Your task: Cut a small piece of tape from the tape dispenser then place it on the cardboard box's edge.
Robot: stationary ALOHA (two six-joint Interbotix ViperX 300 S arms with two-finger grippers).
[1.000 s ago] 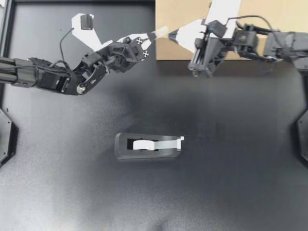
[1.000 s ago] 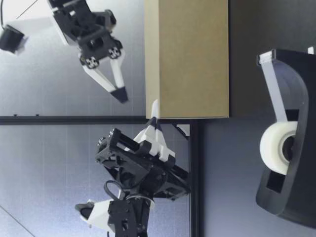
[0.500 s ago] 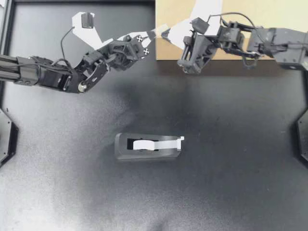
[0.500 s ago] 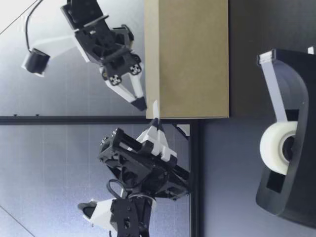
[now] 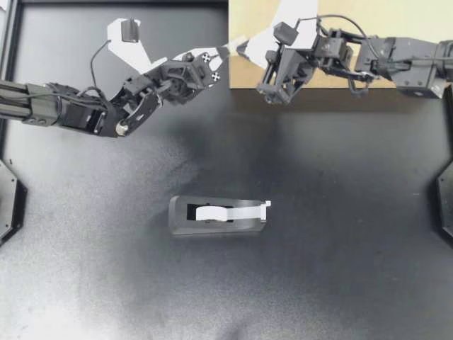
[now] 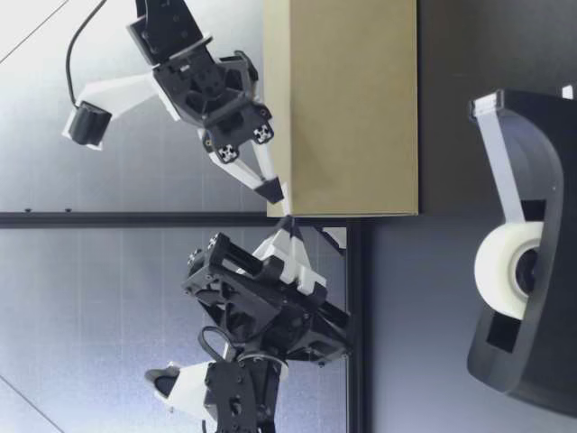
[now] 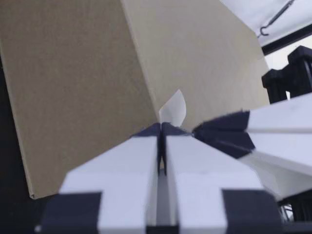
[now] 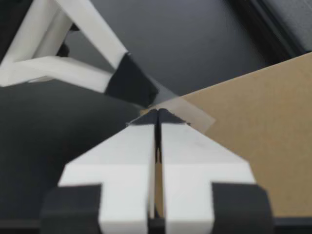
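Observation:
The cardboard box (image 5: pixel 396 14) stands at the table's back right. At its near left corner my left gripper (image 5: pixel 228 52) is shut on a small piece of tape (image 5: pixel 237 42). In the left wrist view the tape (image 7: pixel 174 107) pokes out past the closed tips (image 7: pixel 161 129) against the box's edge (image 7: pixel 141 87). My right gripper (image 5: pixel 241 48) is shut, its tip meeting the left one's at the tape. In the right wrist view the clear strip (image 8: pixel 195 114) lies just ahead of its tip (image 8: pixel 157 114). The black tape dispenser (image 5: pixel 219 214) sits mid-table, apart from both arms.
The black table (image 5: pixel 354 248) spreads around the dispenser. A dark frame rail (image 5: pixel 10 42) borders the table at the left. In the low view the dispenser (image 6: pixel 527 253) is close to the camera, and the box (image 6: pixel 343 108) stands behind it.
My right arm has moved down and a little left over the box's top and its shut tip has come up against the left gripper's tip. The left gripper with the tape has barely moved.

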